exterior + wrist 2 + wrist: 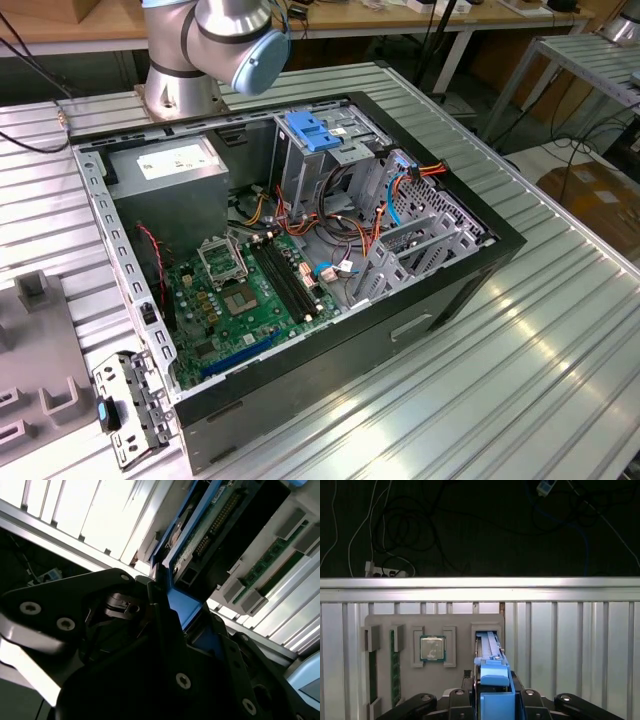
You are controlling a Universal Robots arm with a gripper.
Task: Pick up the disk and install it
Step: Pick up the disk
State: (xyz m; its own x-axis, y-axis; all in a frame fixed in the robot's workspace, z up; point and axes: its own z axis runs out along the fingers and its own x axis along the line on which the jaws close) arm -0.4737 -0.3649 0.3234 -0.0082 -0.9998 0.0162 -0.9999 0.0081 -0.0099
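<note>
Your gripper [493,702] is pinching the blue carrier [494,679] of the disk [488,645], jaws narrow against both sides, while the disk is standing on edge in a slot of the grey holder tray [462,622]. A processor chip [432,648] is sitting near it in the same tray, and the ribbed table [560,645] is lying beneath.
</note>
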